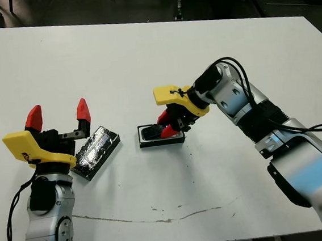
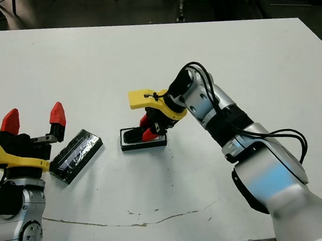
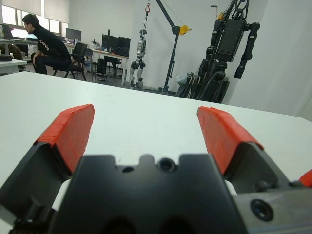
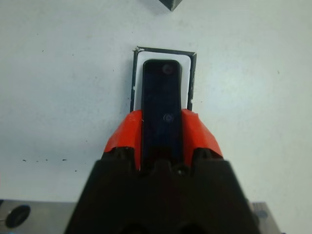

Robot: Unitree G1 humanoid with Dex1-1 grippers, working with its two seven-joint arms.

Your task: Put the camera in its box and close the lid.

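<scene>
**The camera goes into its box**

The right gripper (image 4: pixel 163 141) squeezes the camera (image 4: pixel 162 105) between its 2 red fingers. The camera is long and black. It sits over the white inside of the box (image 4: pixel 138 61), lined up with it the long way. I cannot tell if it is all the way down yet, or just touching the white part.

The box (image 1: pixel 147 143) sits near the middle of the white table (image 1: pixel 143 54). The lid (image 1: pixel 96 151) lies flat on the table, a little way off on the robot's left. It is shiny on top and it is turned a bit crooked.

The left gripper (image 1: pixel 58 114) is just beside the lid. Its 2 red fingers are spread wide apart and hold nothing.

So the step now looks like putting the camera in. The lid is not on yet.

Next, I think the right gripper needs to let go gently, so the camera stays flat in the box. Then it should lift straight up, so it does not drag the camera out. After that, the lid must be picked up and set on top.

Count: 1 camera, 1 box, 1 lid, 2 grippers.
</scene>
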